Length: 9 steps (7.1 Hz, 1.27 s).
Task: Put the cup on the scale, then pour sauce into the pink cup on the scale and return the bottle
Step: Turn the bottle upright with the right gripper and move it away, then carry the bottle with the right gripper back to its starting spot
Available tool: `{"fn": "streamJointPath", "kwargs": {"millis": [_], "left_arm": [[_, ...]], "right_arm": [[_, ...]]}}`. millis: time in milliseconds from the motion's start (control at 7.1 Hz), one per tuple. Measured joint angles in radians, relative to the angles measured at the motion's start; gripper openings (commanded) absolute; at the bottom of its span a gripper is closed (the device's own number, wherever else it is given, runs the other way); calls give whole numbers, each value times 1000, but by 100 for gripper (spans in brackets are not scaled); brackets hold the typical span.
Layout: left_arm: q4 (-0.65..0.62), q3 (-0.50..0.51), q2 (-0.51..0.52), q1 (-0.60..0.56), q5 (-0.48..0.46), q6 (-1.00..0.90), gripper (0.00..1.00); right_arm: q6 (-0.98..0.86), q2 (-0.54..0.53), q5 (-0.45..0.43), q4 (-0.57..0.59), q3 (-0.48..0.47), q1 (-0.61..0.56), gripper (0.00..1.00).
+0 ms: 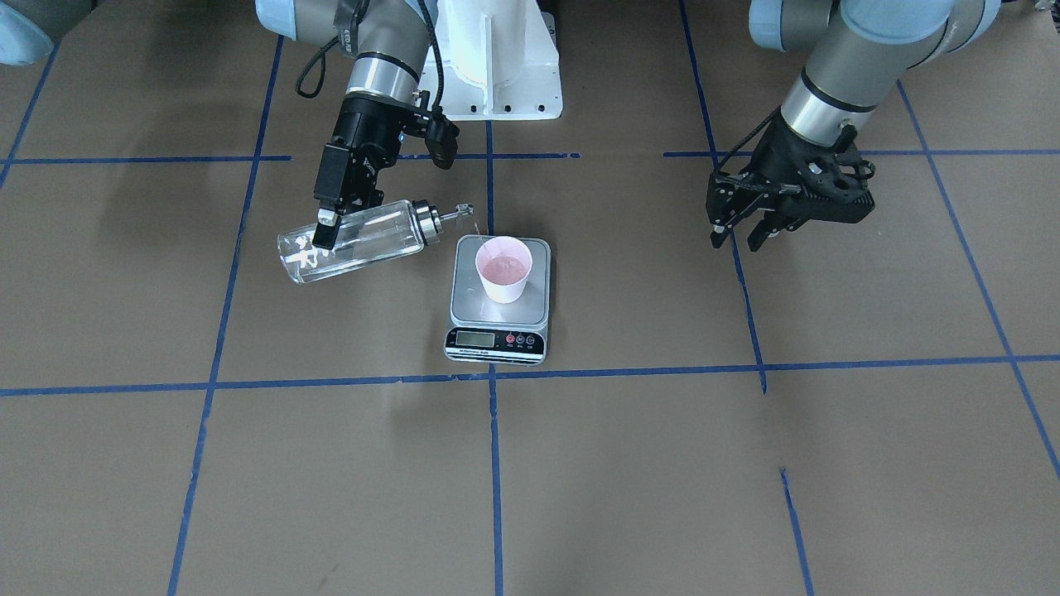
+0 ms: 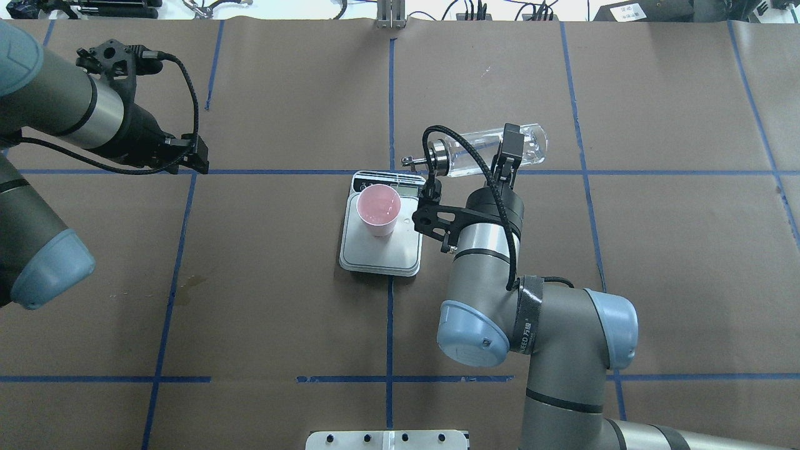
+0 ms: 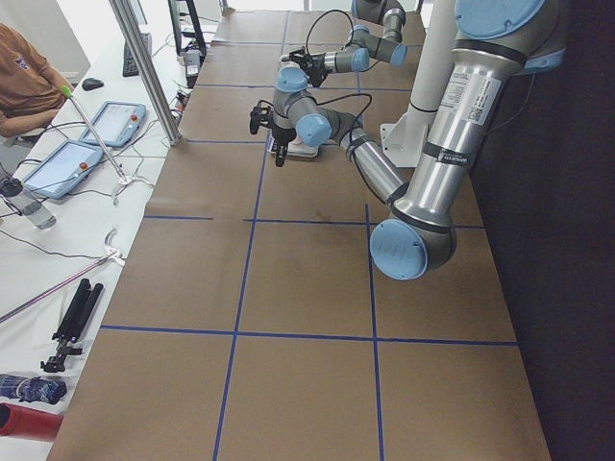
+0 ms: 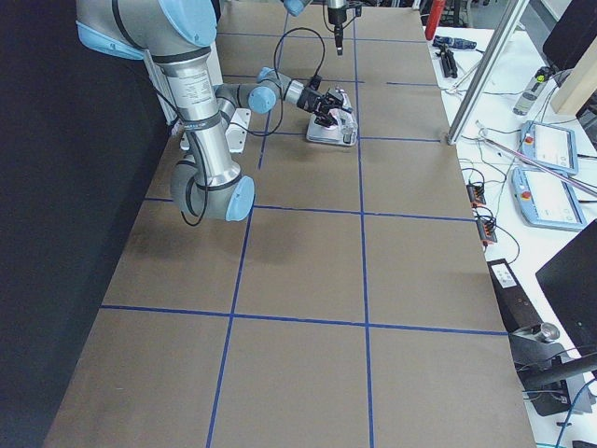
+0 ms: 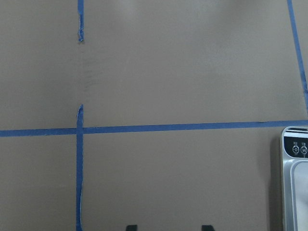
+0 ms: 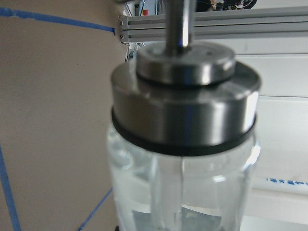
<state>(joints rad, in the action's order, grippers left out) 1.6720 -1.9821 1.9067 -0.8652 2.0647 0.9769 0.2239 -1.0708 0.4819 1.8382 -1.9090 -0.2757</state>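
Right gripper [image 1: 325, 233] has its jaws clamped across the bottle [image 1: 364, 240] near the base end. The bottle is tipped almost level in the air, spout [image 1: 457, 213] aimed at the scale [image 1: 476, 313]. The cup [image 1: 503, 270] stands upright on the platform (pink inside showing). The spout tip is just beside the cup; whether it's over the rim, I can't tell. Left gripper [image 1: 749, 236] hangs well off to the side, jaws spread apart.
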Motion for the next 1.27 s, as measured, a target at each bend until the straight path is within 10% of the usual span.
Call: {"fn": "streamJointPath", "kwargs": {"millis": [1268], "left_arm": [[-3, -15, 0, 0, 0, 6, 56]], "right_arm": [[698, -128, 281, -285, -69, -16, 0]]}}
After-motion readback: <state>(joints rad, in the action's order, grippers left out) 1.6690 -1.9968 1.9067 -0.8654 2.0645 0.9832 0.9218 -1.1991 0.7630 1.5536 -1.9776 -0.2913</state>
